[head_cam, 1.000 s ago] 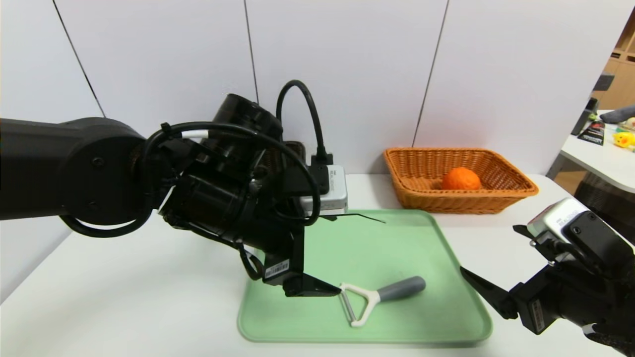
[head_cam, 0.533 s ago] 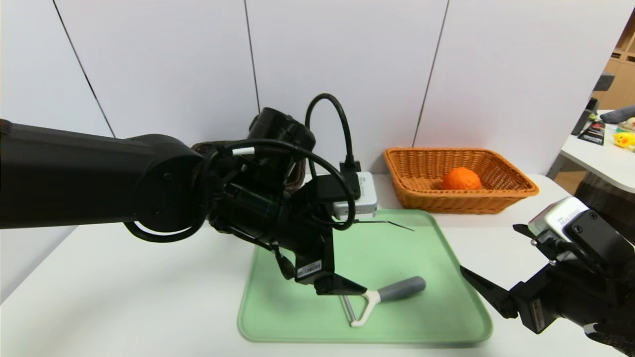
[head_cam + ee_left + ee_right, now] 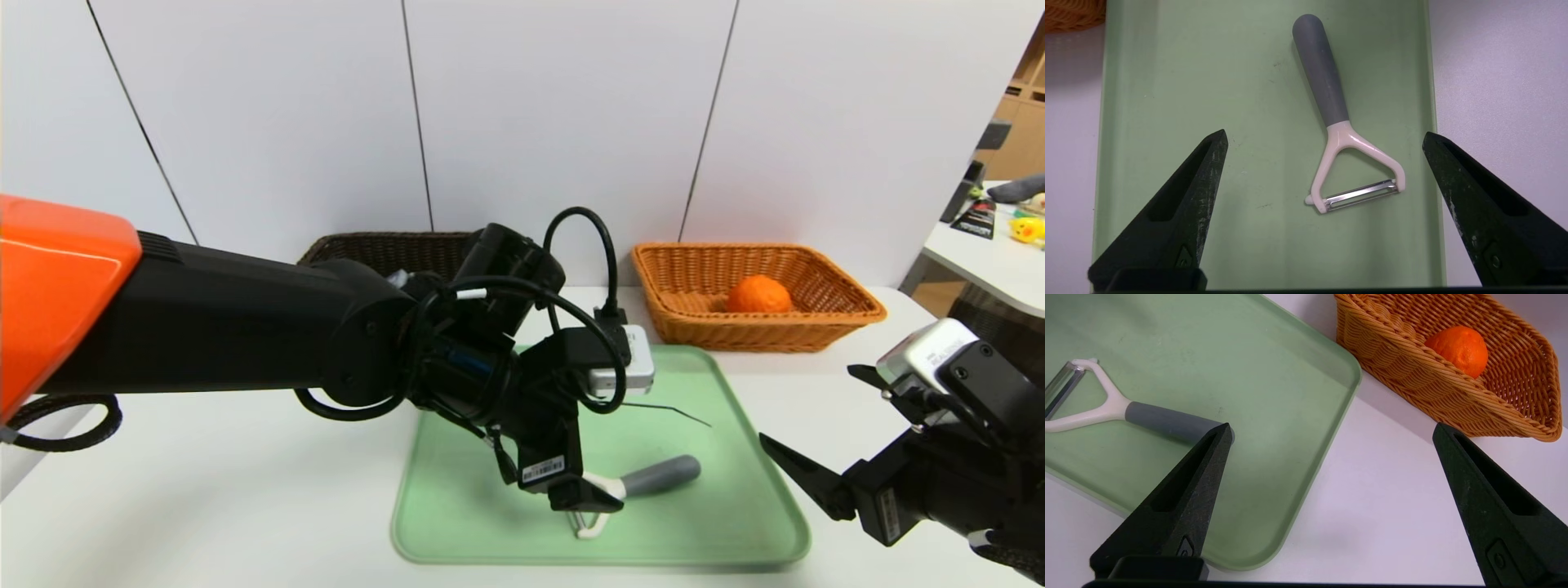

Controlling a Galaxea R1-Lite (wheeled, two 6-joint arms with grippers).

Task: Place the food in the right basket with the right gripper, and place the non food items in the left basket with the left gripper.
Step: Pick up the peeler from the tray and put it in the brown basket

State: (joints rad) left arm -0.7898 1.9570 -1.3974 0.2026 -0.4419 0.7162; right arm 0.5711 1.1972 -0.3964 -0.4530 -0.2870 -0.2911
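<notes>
Above the peeler (image 3: 1341, 134), seemingly without touching it, the left end effector (image 3: 1325, 131) hangs with fingers spread.

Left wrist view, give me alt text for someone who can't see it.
A peeler with a grey handle lies on a green tray, between the left gripper's open black fingers, which aren't touching it. An orange woven edge shows in one corner.

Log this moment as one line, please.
left claw: open above peeler | peeler: on green tray | orange fruit: in right basket | right claw: open, idle
</notes>
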